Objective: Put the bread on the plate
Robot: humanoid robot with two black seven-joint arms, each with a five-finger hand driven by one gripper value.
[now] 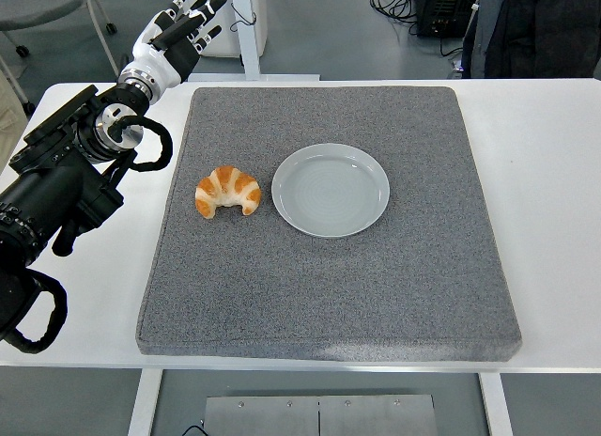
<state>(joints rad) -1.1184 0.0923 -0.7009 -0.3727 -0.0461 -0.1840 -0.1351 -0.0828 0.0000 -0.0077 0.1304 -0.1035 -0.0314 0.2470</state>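
Bread (227,191) just beside plate (331,189), untouched; left hand (178,34) far off, fingers (208,6) spread.

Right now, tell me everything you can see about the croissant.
The croissant is a crescent-shaped pastry, golden brown with paler cream bands across its ridged top and a glossy crust. It looks whole. It lies flat on the grey mat, its two tips pointing toward the table's near edge. It sits just left of the pale plate, with a narrow gap between them, so they do not touch. Nothing holds it: the left hand is raised well away, beyond the mat's far left corner.
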